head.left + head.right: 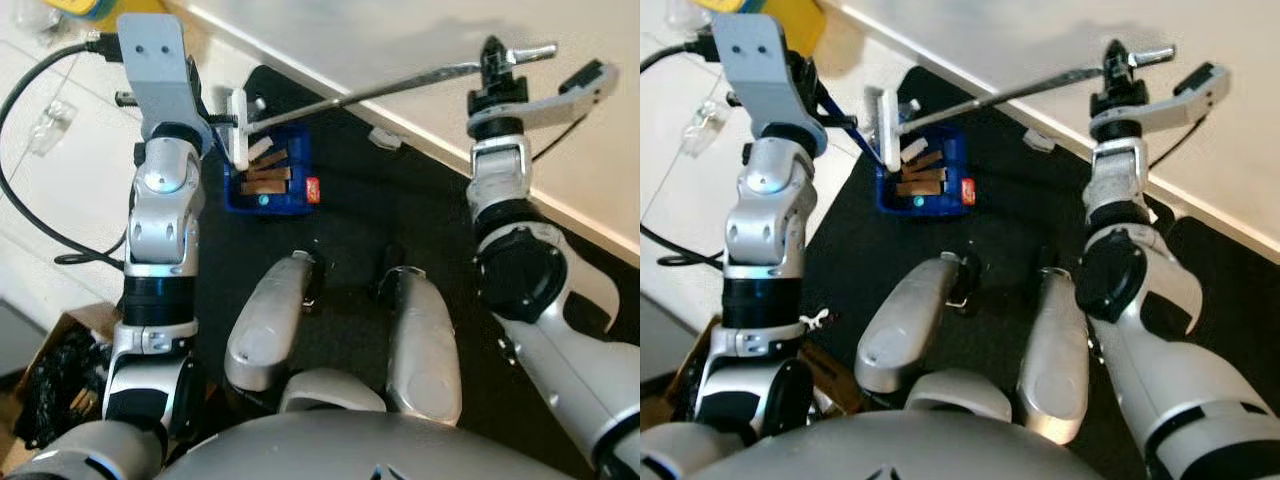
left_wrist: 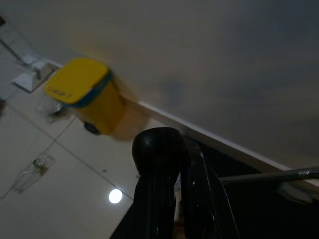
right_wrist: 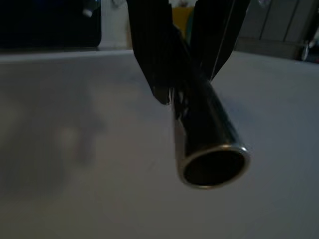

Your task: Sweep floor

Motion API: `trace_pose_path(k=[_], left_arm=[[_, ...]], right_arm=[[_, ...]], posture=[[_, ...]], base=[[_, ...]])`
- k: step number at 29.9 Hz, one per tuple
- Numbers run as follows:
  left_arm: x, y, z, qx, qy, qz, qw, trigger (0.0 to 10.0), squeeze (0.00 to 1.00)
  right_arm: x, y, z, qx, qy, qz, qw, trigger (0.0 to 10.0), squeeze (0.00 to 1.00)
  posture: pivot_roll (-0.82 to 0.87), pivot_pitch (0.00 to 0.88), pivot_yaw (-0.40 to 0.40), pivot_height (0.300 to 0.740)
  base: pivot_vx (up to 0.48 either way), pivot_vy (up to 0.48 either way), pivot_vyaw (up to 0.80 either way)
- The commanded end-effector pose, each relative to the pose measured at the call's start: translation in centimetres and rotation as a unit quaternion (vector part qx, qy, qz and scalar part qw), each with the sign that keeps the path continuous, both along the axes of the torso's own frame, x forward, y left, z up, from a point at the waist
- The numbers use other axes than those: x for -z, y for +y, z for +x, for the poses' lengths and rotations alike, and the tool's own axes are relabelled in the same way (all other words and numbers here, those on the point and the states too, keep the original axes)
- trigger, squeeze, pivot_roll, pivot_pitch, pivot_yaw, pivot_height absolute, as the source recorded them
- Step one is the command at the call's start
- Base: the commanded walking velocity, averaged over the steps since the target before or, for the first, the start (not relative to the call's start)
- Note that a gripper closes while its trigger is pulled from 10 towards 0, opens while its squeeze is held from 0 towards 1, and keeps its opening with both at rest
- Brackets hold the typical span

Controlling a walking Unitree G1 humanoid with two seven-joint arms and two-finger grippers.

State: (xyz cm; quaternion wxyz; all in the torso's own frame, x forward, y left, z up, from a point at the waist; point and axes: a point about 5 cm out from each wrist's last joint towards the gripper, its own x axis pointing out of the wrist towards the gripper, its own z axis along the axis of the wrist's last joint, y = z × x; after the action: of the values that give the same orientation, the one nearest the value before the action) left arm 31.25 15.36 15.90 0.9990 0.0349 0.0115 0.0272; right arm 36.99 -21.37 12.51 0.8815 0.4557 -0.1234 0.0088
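Note:
A blue dustpan [image 1: 292, 203] sits on the black mat [image 1: 390, 230] ahead of my knees. It holds several wooden blocks [image 1: 266, 180], and a small red item [image 1: 312, 188] lies at its right edge. The white broom head [image 1: 240, 135] stands at the pan's far left corner. Its metal handle [image 1: 400, 86] slants up to the right into my right gripper [image 1: 492, 60], which is shut on it near the end; the tube [image 3: 209, 144] shows between the black fingers [image 3: 149, 55]. My left gripper [image 2: 172, 164] is raised by the pan, shut on its thin blue handle [image 1: 845, 125].
A yellow bin [image 2: 84, 92] stands by the wall at the far left. A white baseboard [image 1: 430, 148] edges the mat, with a small white scrap [image 1: 385, 138] beside it. A black cable [image 1: 15, 195] loops from my left wrist, and a clear bottle [image 1: 48, 125] lies on the tiles. A cardboard box [image 1: 60, 375] stands near my left.

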Motion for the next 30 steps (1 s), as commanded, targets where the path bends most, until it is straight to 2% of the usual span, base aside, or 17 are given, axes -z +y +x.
trace_pose_path(k=[1,2,6,7,9,10,13,14,18,21,23,25,27,28,30], left_arm=[[3.0,-0.2,-0.6,0.010,0.069,-0.003,0.998,10.0,0.00],[3.0,-0.2,-0.6,0.010,0.069,-0.003,0.998,10.0,0.00],[3.1,-0.4,-0.6,0.009,0.068,-0.006,0.998,10.0,0.00],[3.1,-0.4,-0.6,0.009,0.068,-0.006,0.998,10.0,0.00],[3.2,-0.4,-0.6,0.009,0.070,-0.008,0.997,10.0,0.00],[3.2,-0.4,-0.6,0.009,0.070,-0.008,0.997,10.0,0.00],[3.5,-0.6,-0.6,0.011,0.074,-0.010,0.997,10.0,0.00],[3.5,-0.6,-0.6,0.011,0.075,-0.010,0.997,10.0,0.00],[3.6,-0.8,-0.5,0.016,0.076,-0.011,0.997,10.0,0.00],[3.5,-0.9,-0.3,0.019,0.077,-0.011,0.997,10.0,0.00],[3.5,-0.9,-0.3,0.019,0.077,-0.011,0.997,10.0,0.00],[3.5,-1.0,-0.3,0.021,0.076,-0.010,0.997,10.0,0.00],[3.5,-1.0,-0.3,0.021,0.076,-0.010,0.997,10.0,0.00],[3.3,-0.6,-0.4,0.018,0.075,-0.006,0.997,10.0,0.00],[3.3,-0.4,-0.5,0.017,0.075,-0.004,0.997,10.0,0.00]], right_arm=[[0.4,-0.7,-0.4,0.016,-0.003,0.031,0.999,10.0,0.00],[0.4,-0.7,-0.4,0.016,-0.003,0.031,0.999,10.0,0.00],[-1.3,-4.0,-0.9,0.042,-0.038,-0.035,0.998,10.0,0.00],[-1.3,-4.0,-0.9,0.042,-0.038,-0.035,0.998,10.0,0.00],[-1.8,-5.5,-1.3,0.040,-0.038,-0.087,0.995,10.0,0.00],[-1.8,-5.5,-1.3,0.040,-0.038,-0.087,0.995,10.0,0.00],[-1.7,-7.2,-2.2,0.016,-0.004,-0.189,0.982,10.0,0.00],[-1.6,-7.5,-2.4,0.010,0.006,-0.205,0.979,10.0,0.00],[-0.7,-7.5,-2.8,-0.015,0.029,-0.214,0.976,10.0,0.00],[0.7,-6.7,-3.0,-0.030,0.051,-0.207,0.977,10.0,0.00],[0.7,-6.7,-3.0,-0.030,0.051,-0.207,0.977,10.0,0.00],[2.0,-5.1,-2.9,-0.037,0.061,-0.184,0.980,10.0,0.00],[2.0,-5.1,-2.9,-0.037,0.061,-0.184,0.980,10.0,0.00],[2.5,-3.3,-2.6,-0.026,0.053,-0.147,0.987,10.0,0.00],[2.7,-2.8,-2.4,-0.020,0.051,-0.132,0.990,10.0,0.00]], posture=[[0.41,0.311,0.102,0.740],[0.41,0.311,0.102,0.740],[0.40,0.316,0.098,0.740],[0.40,0.316,0.098,0.740],[0.39,0.318,0.096,0.740],[0.39,0.318,0.096,0.740],[0.37,0.327,0.099,0.740],[0.37,0.327,0.099,0.740],[0.36,0.325,0.105,0.740],[0.36,0.325,0.109,0.740],[0.36,0.325,0.109,0.740],[0.37,0.326,0.114,0.740],[0.37,0.326,0.114,0.740],[0.40,0.331,0.121,0.740],[0.40,0.331,0.121,0.740]], base=[[0.000,0.000,0.00],[0.000,0.000,0.00],[0.000,0.000,0.00],[0.000,0.000,0.00],[0.000,0.000,0.00],[0.000,0.000,0.00],[0.000,0.000,0.00],[0.000,0.000,0.00],[0.000,0.000,0.00],[0.000,0.000,0.00],[0.000,0.000,0.00],[0.000,0.000,0.00],[0.000,0.000,0.00],[0.000,0.000,0.00],[0.000,0.000,0.00]])
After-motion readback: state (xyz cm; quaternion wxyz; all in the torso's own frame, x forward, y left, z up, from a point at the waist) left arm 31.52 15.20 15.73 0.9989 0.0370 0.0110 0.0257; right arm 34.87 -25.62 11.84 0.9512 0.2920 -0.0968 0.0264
